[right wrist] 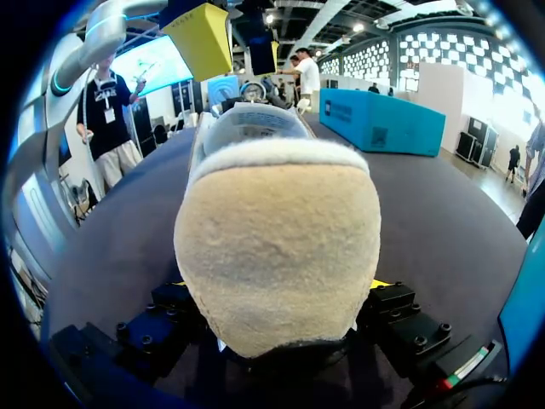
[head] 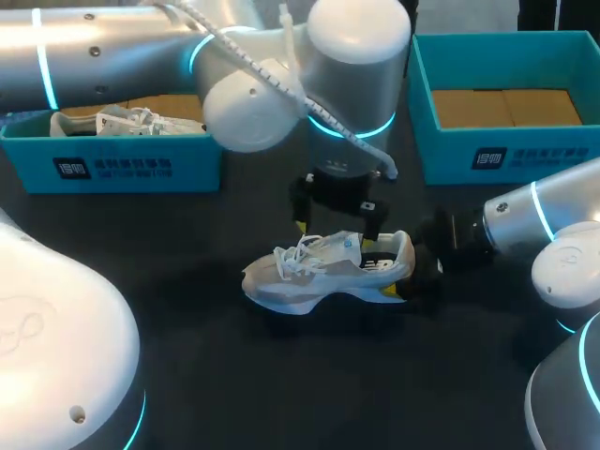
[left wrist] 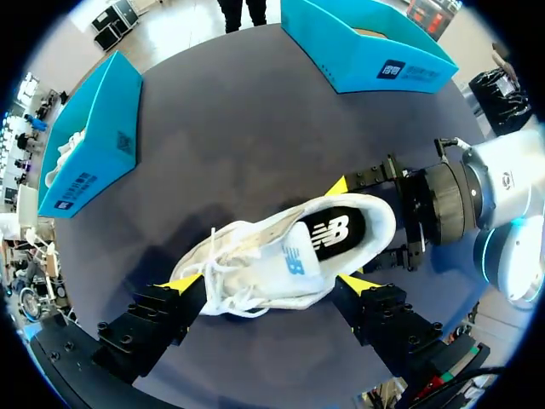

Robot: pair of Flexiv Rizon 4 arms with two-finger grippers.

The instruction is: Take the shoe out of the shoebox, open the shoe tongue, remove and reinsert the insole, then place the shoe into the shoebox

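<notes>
A white sneaker (head: pixel 323 272) stands upright on the dark table, toe to the left. My right gripper (head: pixel 417 270) comes in from the right and is shut on its heel. In the right wrist view the beige heel (right wrist: pixel 277 247) fills the space between the fingers. My left gripper (head: pixel 335 232) hangs open just above the shoe. Its yellow tips straddle the tongue (left wrist: pixel 294 260) and laces without pinching them. The black insole (left wrist: pixel 336 234) shows inside the collar, lying flat. The right gripper's fingers (left wrist: pixel 375 177) clasp the heel from both sides.
A blue shoebox (head: pixel 112 164) at the back left holds another white shoe (head: pixel 112 122). A second blue shoebox (head: pixel 506 155) at the back right shows only brown cardboard inside. Bare dark table lies in front of the sneaker.
</notes>
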